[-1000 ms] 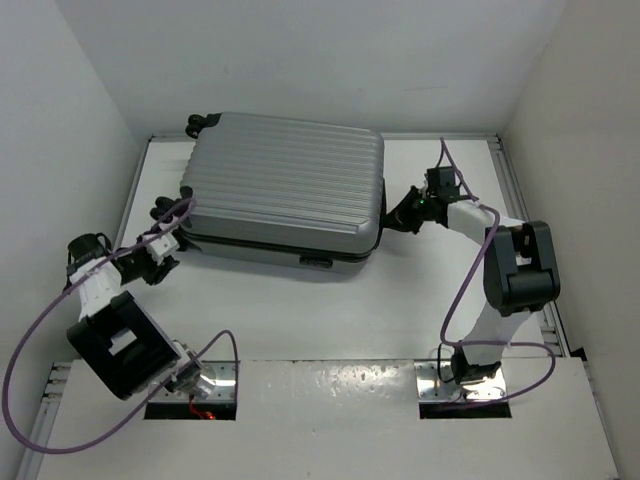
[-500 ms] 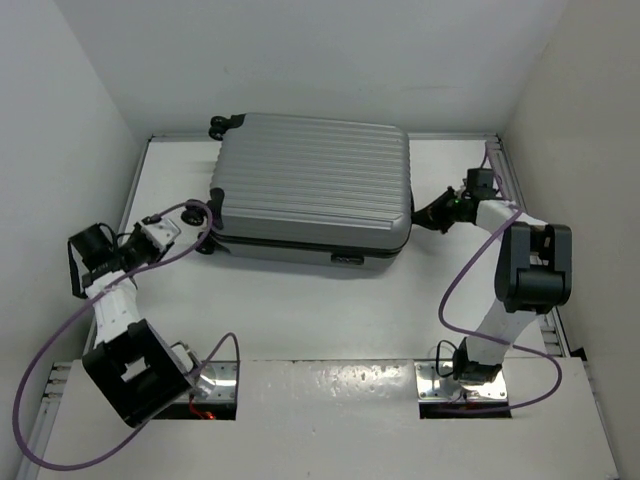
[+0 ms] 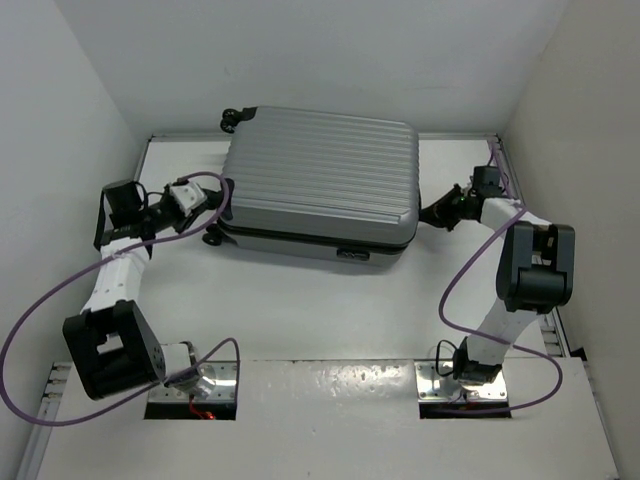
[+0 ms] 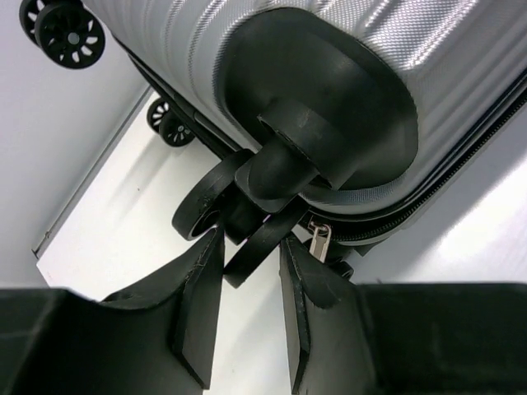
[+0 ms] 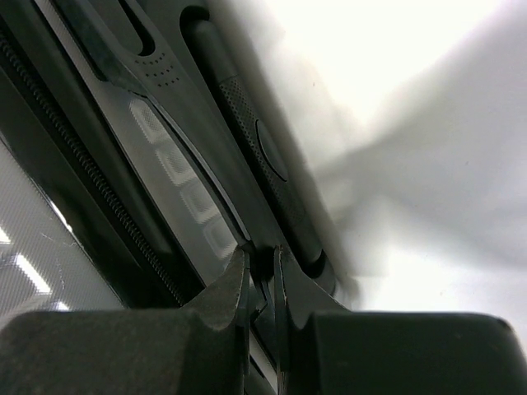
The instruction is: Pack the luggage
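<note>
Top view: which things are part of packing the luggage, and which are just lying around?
Job:
- luggage
- its caster wheel, between the left gripper's jaws
- right gripper, shut at the luggage's handle side

Just there:
- table
- purple cables

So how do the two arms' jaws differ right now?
The left arm's jaws stand apart, straddling a black wheel at the suitcase's corner; the right arm's jaws are nearly closed, pinching a thin black edge beside its handle. They sit at opposite ends. Both work on the same suitcase.
</note>
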